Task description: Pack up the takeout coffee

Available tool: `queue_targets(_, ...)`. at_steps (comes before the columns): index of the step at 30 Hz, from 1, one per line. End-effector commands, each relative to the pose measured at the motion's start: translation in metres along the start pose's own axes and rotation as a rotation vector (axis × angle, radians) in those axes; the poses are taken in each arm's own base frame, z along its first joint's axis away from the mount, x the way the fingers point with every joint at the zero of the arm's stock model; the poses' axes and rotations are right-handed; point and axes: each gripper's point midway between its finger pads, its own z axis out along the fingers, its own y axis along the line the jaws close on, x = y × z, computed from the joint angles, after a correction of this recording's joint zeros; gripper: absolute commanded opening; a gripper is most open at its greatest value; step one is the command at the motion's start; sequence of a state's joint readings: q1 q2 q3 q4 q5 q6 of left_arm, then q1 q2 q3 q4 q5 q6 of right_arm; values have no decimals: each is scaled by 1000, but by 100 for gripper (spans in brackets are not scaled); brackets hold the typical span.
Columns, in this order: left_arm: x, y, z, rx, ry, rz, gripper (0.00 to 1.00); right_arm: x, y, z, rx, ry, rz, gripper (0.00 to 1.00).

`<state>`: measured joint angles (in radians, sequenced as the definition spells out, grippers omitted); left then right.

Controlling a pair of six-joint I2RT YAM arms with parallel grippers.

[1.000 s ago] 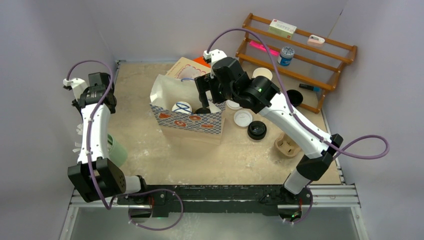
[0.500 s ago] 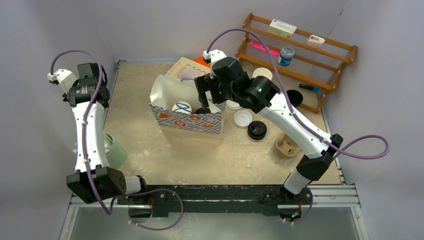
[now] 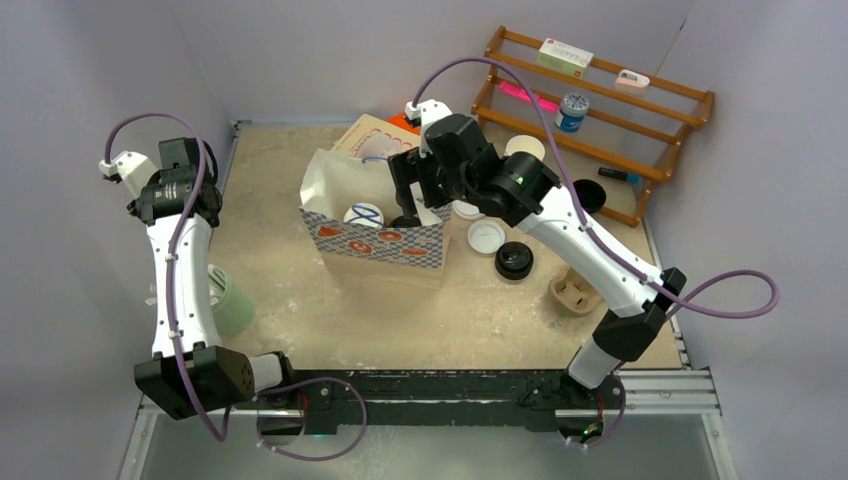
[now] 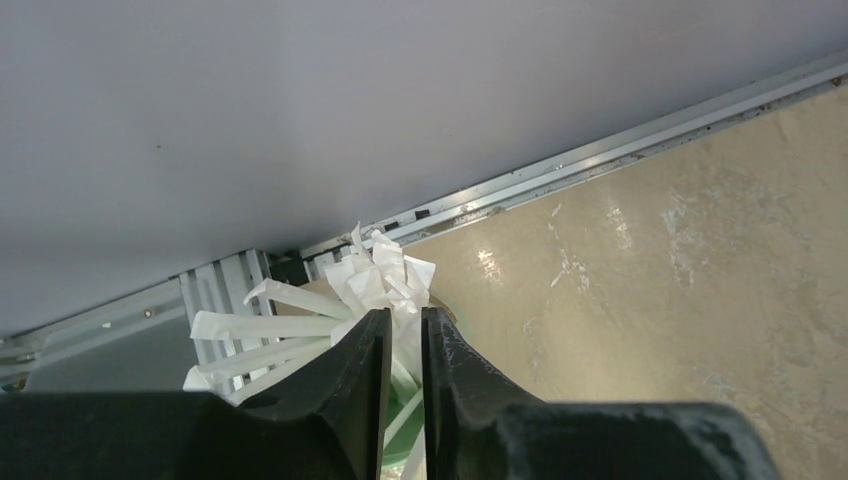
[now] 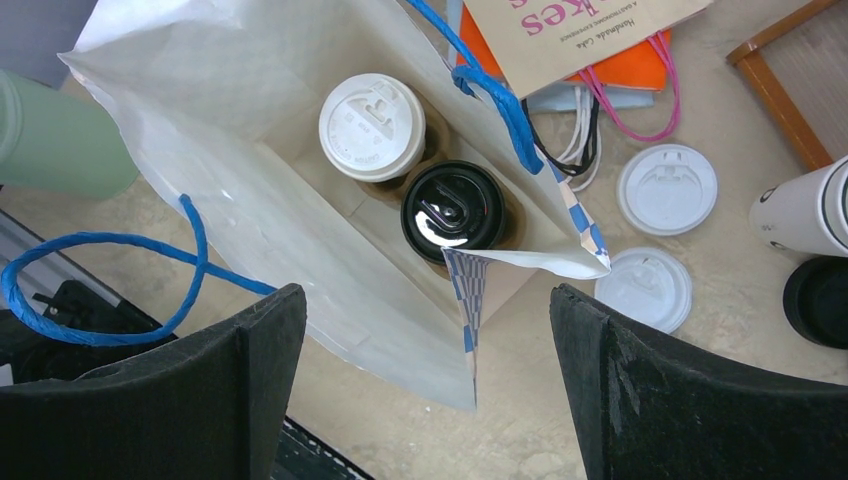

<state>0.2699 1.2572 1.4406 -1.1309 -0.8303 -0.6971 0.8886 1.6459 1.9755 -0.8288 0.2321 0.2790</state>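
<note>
A white-lidded coffee cup (image 5: pixel 371 126) and a black-lidded coffee cup (image 5: pixel 454 211) stand side by side in brown cardboard at the bottom of an open white paper bag (image 5: pixel 250 150) with blue handles. In the top view both cups (image 3: pixel 363 215) (image 3: pixel 405 221) show inside the bag (image 3: pixel 345 180). My right gripper (image 5: pixel 425 300) hangs open and empty above the bag's near right corner. My left gripper (image 4: pixel 404 318) is at the far left. Its jaws are nearly closed on a white wrapped straw (image 4: pixel 385 280) at the top of a green cup (image 4: pixel 452 320).
Loose white lids (image 5: pixel 667 188) (image 5: pixel 643 290), a black lid (image 3: pixel 514 261) and a brown carrier (image 3: pixel 573 292) lie right of the bag. A stack of white cups (image 3: pixel 524 148) and a wooden rack (image 3: pixel 600 90) stand at the back right. Flat bags (image 3: pixel 375 135) lie behind.
My left arm's upper end has swung left toward the wall, then come slightly back. The right arm, the bag and the cups have not moved.
</note>
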Motion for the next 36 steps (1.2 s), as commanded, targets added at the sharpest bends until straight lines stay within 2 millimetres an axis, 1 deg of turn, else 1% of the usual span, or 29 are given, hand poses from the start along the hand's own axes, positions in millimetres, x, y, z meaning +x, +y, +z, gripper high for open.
queue_targets(1,-3,2,-4,20,-15,-33,14,-12,1,-14,-28,-47,1,92)
queue_targets(2,-3,2,-4,19,-17,-36,1,-12,1,-15,-28,-47,1,92)
queue_targets(3,-3,4,-4,14,-19,-41,0,-12,1,-15,-27,-47,0,92)
queue_targets(6,-2,7,-5,1,-18,-50,0,-11,0,-14,-26,-46,0,92)
queue_targets(11,1,5,-4,7,-10,-50,0,-11,1,-14,-29,-44,1,92)
queue_targets(12,1,7,-3,0,-13,-48,3,-10,1,-14,-29,-44,2,92)
queue_targets(14,4,8,0,-11,-15,-39,33,-10,1,-14,-30,-42,1,92)
queue_targets(15,6,6,1,-9,-13,-30,40,-10,1,-14,-30,-43,1,92)
queue_targets(16,8,4,3,0,-8,-19,42,-10,1,-14,-30,-42,0,92)
queue_targets(18,9,-1,4,23,-6,-2,43,-10,1,-14,-28,-42,1,92)
queue_targets(27,15,-2,14,-5,-16,30,43,-10,0,-13,-25,-42,-1,92)
queue_targets(32,15,-3,19,-24,-27,47,42,-12,0,-13,-21,-47,-1,93)
queue_targets(33,15,-2,20,-34,-32,48,40,-12,-1,-14,-18,-48,-2,93)
queue_targets(34,13,-2,21,-41,-40,47,34,-12,-1,-14,-17,-49,-2,93)
queue_targets(35,10,-3,21,-43,-49,43,19,-12,-1,-13,-17,-48,-2,93)
queue_targets(36,5,-4,20,-41,-55,38,2,-12,-1,-13,-18,-47,-2,93)
